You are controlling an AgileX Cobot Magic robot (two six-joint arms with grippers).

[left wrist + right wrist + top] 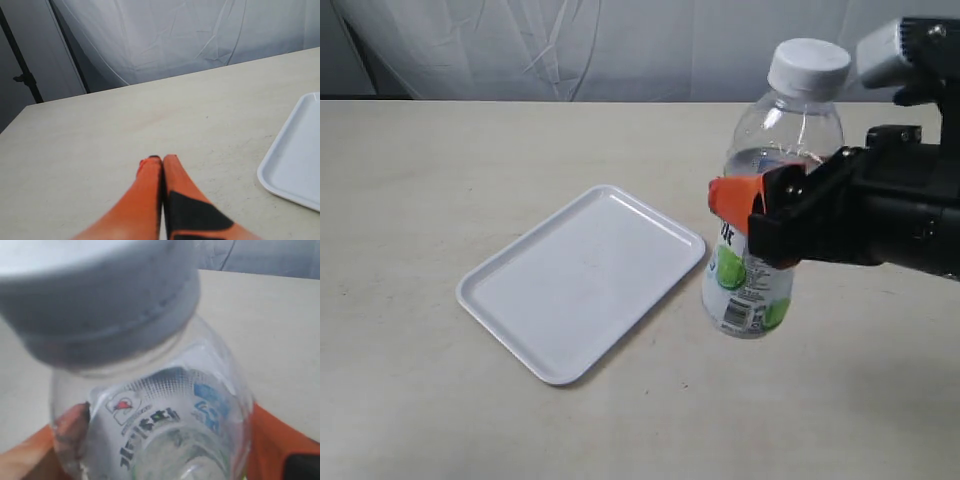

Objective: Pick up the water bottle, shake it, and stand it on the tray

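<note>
The water bottle (760, 270), clear with a white cap (808, 66) and a white-and-green label, hangs upright above the table, just right of the tray (582, 280). My right gripper (752, 214) is shut on the bottle's middle, its orange fingers on either side. In the right wrist view the bottle (165, 420) fills the frame, cap (100, 300) nearest, with an orange finger (272, 440) against its side. My left gripper (162, 161) is shut with nothing in it, well above bare table, and the tray's corner (295, 165) lies off to one side.
The beige table (440, 180) runs to a white curtain (570, 45) at the back. A dark stand (22, 75) shows beyond the table's edge in the left wrist view.
</note>
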